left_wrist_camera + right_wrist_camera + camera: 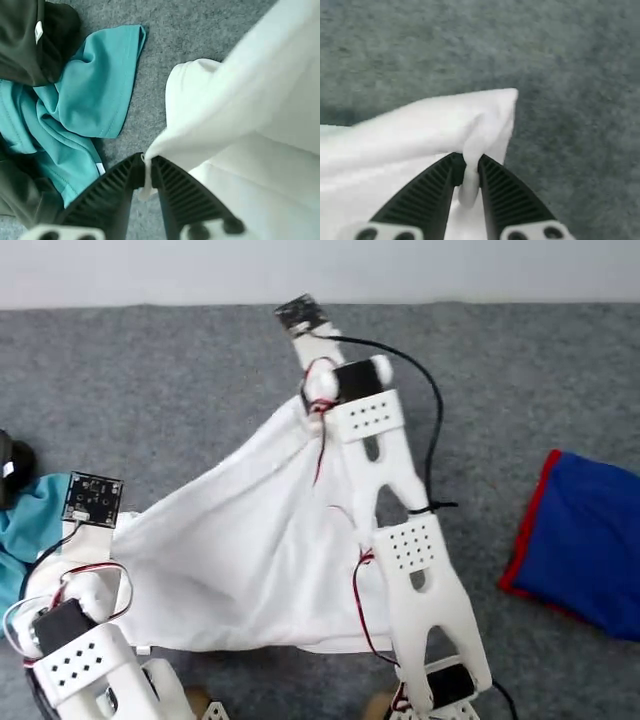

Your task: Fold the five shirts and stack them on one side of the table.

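Grey, felt-like cloth covers the table (180, 370), matte and slightly nubbly. At the centre of the high view a white shirt (250, 560) is stretched between both arms. Its taut upper edge runs diagonally from lower left to upper centre, and the rest drapes in soft folds toward the bottom of the frame.

The left pincer (147, 167) is clamped on a thin bunched corner at the lower-left end. The right pincer (467, 167) is pinched shut on the opposite corner at the upper-centre end. Both sets of black jaws are ribbed.

Since each arm holds one end of that edge, laying the shirt flat probably needs them to move together.

A crumpled teal shirt (90, 95) and a black shirt (30, 40) lie at the left edge. A blue shirt (590, 540) with red trim sits far right.
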Controlling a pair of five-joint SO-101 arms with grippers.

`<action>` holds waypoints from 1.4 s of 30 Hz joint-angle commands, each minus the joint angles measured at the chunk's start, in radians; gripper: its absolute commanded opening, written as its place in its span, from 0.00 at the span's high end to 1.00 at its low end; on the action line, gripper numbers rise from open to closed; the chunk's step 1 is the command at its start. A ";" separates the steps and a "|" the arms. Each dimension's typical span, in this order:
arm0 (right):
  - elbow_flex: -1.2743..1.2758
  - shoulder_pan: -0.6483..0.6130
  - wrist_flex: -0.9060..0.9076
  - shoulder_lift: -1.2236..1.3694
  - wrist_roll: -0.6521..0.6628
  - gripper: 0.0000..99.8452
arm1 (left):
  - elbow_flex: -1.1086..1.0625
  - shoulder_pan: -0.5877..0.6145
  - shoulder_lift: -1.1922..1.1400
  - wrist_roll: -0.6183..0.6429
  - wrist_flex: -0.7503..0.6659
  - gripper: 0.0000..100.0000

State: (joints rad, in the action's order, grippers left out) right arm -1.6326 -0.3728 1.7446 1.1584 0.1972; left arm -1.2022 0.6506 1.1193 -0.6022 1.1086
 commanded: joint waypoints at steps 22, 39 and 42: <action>0.089 -0.157 -0.094 0.021 0.021 0.92 | 0.005 0.002 0.012 -0.003 0.008 1.00; -0.049 -0.101 -0.130 -0.051 0.020 0.99 | 0.004 0.002 0.012 -0.003 0.008 1.00; -0.049 -0.064 -0.134 -0.101 0.017 0.99 | 0.004 0.002 0.012 -0.003 0.008 1.00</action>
State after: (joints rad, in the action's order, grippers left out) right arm -1.6249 -0.4818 1.6310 1.1799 0.2125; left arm -1.2022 0.6506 1.1193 -0.6022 1.1086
